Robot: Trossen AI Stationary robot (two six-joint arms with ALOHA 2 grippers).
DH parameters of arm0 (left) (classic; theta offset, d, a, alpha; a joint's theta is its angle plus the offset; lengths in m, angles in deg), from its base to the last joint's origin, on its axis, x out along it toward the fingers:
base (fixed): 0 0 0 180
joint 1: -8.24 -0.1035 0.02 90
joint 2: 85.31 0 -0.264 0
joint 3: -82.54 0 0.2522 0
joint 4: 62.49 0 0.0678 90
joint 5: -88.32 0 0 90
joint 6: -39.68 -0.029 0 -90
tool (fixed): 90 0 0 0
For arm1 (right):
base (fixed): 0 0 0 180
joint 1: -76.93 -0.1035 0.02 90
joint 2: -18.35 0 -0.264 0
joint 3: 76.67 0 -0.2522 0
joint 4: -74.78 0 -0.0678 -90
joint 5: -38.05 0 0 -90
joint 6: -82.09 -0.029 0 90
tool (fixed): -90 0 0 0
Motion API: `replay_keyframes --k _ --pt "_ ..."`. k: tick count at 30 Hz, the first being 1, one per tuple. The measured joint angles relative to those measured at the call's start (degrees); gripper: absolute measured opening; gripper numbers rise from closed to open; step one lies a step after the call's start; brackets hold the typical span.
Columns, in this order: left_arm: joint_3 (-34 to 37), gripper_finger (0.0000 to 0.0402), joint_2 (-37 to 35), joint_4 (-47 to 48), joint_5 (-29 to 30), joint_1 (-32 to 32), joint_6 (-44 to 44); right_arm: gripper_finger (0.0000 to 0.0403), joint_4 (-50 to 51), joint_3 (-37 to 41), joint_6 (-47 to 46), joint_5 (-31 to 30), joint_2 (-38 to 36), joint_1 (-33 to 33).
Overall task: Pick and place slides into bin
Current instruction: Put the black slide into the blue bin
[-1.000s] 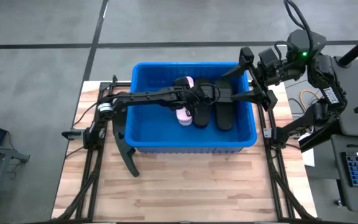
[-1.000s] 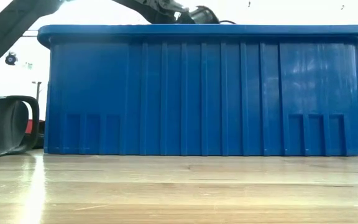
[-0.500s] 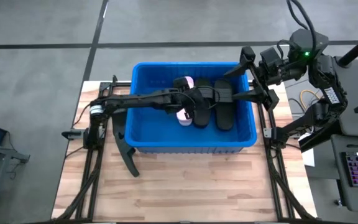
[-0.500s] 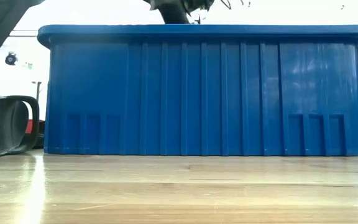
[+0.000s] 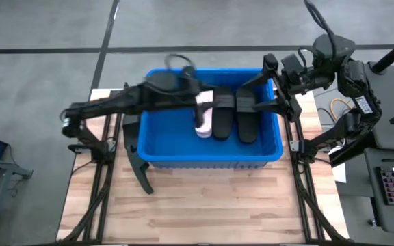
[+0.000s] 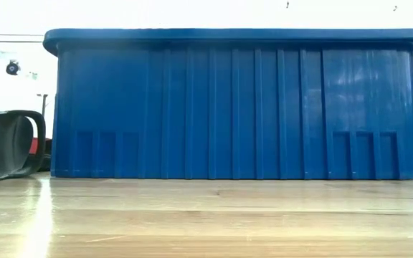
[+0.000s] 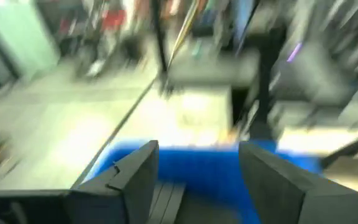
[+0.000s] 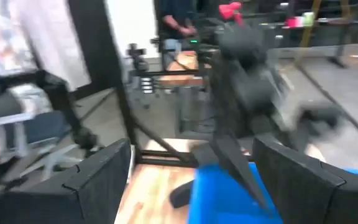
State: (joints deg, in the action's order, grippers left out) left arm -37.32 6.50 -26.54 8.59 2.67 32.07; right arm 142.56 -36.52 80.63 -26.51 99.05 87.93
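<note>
Wood planking of the table lies nearest, and on it, just beside the front left corner of the bin, rests one black slide not yet put away; from table height only its strap end shows. Behind it the bin's ribbed blue front wall hides everything inside at table height. From above, three slides lie side by side on the bin floor: a light pink slide, a black middle slide and a black right-hand slide. They lie toward the back right, and the arms reach in from opposite sides. High over the bin, by the pink slide, the left gripper is held nearly level with its fingers apart and nothing between them – it reads as a hand that has let go. The right gripper hovers above the right side of the bin, its fingers also spread and empty (it looks across the bin corner toward the other arm). My guess is that the outside slide comes next; it lies on the left arm's side, though the bin wall and the dark frame rails crowd it. Farther off, beyond the table, stand racks and a person.
</note>
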Motion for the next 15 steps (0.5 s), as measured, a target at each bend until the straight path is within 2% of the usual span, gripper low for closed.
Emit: replay_keyframes --k 3,6,15 --pt "0.39 0.0182 -4.24 -3.83 -5.15 1.15 1.3 0.0327 -0.02 0.1 0.0 -4.55 0.0 0.0" --pt "0.55 0.0158 -7.56 -4.15 -6.32 2.37 1.23 0.0327 0.08 0.12 -0.2 -8.06 0.05 0.02" --pt "0.7 0.0089 -14.35 -0.1 -6.9 3.0 1.02 0.0327 2.09 0.16 -6.11 -7.51 3.97 0.0"
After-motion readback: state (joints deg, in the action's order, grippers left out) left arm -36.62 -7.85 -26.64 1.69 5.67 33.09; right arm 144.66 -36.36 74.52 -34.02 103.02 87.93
